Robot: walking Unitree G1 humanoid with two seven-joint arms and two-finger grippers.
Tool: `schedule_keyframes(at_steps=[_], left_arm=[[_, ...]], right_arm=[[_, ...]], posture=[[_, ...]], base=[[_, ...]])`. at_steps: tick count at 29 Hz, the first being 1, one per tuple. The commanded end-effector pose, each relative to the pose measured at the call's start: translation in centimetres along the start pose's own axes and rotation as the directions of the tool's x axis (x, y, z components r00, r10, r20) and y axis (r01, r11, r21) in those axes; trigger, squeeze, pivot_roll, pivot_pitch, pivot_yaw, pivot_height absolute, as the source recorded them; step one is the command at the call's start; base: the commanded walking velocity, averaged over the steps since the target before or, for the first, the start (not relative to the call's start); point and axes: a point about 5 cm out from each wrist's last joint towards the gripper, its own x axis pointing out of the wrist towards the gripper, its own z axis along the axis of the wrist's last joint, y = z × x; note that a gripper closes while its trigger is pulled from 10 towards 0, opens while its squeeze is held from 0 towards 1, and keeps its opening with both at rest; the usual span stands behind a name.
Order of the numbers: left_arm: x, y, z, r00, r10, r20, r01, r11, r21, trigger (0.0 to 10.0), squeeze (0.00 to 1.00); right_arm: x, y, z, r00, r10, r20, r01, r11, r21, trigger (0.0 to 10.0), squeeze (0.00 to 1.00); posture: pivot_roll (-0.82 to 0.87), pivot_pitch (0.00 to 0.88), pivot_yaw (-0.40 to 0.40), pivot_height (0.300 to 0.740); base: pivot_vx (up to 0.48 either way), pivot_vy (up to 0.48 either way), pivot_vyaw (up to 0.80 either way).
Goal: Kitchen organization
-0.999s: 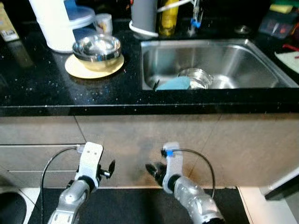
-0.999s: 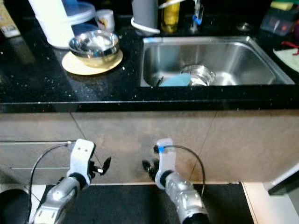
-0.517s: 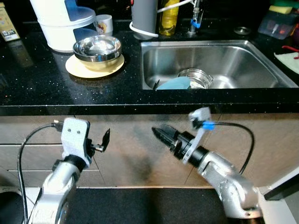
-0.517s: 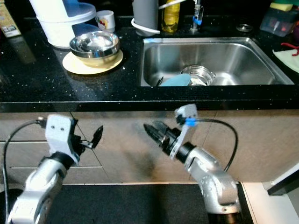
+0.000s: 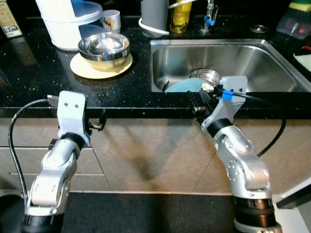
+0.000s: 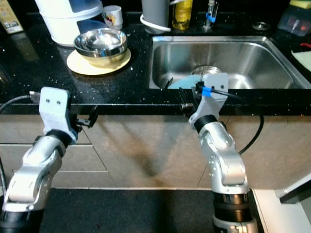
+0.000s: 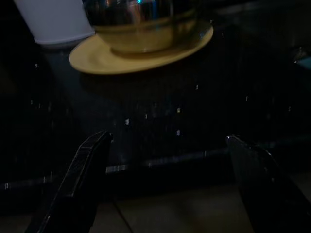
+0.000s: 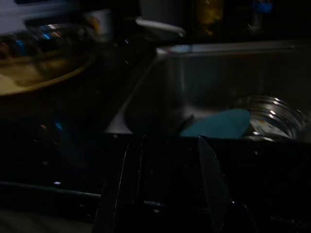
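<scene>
At the bench (image 5: 43, 77) edge we hold both grippers level: left gripper (image 5: 101, 120) jaws wide, right gripper (image 5: 197, 99) jaws narrow, near the sink (image 5: 272, 53); both empty.

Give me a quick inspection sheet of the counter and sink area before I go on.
Surface: black speckled counter, steel sink set in it.
Job's things: steel bowl on a yellow plate; blue plate and steel bowl in the sink.
Clutter: white container, mug, grey cylinder, yellow bottle along the back.
Grippers: left gripper at the counter edge, jaws open, holding nothing; right gripper at the sink's front edge, jaws apart.
Cables: a black cable on each wrist.
Surroundings: beige cabinet fronts, dark floor mat.
</scene>
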Motion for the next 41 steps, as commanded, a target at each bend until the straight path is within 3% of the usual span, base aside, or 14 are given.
schedule_keyframes(at_steps=[1, 6, 12, 23, 41], left_arm=[[0.0, 0.0, -0.2, 1.000, -0.014, -0.023, 0.014, 1.000, 0.023, 10.0, 0.00], [0.2, -0.7, -0.1, 0.998, -0.056, -0.026, 0.056, 0.998, 0.024, 10.0, 0.00], [0.3, -1.0, -0.1, 0.998, -0.059, -0.025, 0.059, 0.998, 0.008, 10.0, 0.00], [0.1, -0.9, 0.0, 0.998, -0.060, -0.011, 0.061, 0.998, 0.013, 10.0, 0.00], [-0.1, -1.0, 0.3, 0.998, -0.062, -0.001, 0.062, 0.998, 0.022, 10.0, 0.00]], right_arm=[[0.2, 0.3, 0.0, 1.000, -0.008, 0.006, 0.008, 1.000, -0.011, 10.0, 0.00], [0.4, 0.8, 0.0, 0.999, -0.030, 0.014, 0.031, 0.999, -0.035, 10.0, 0.00], [0.1, 1.0, -0.6, 0.997, -0.074, 0.009, 0.073, 0.996, 0.042, 10.0, 0.00], [0.2, 1.0, -0.9, 0.997, -0.076, 0.003, 0.076, 0.997, 0.025, 10.0, 0.00], [0.1, 1.8, -1.3, 0.999, -0.050, -0.008, 0.050, 0.998, 0.041, 10.0, 0.00]], posture=[[-0.05, 0.227, 0.008, 0.740], [-0.06, 0.225, 0.014, 0.740], [-0.05, 0.219, 0.010, 0.740], [-0.05, 0.208, 0.016, 0.740], [-0.05, 0.197, 0.019, 0.740]], base=[[0.000, 0.000, 0.00], [0.000, 0.000, 0.00], [0.000, 0.000, 0.00], [0.000, 0.000, 0.00], [0.274, 0.000, 0.00]])
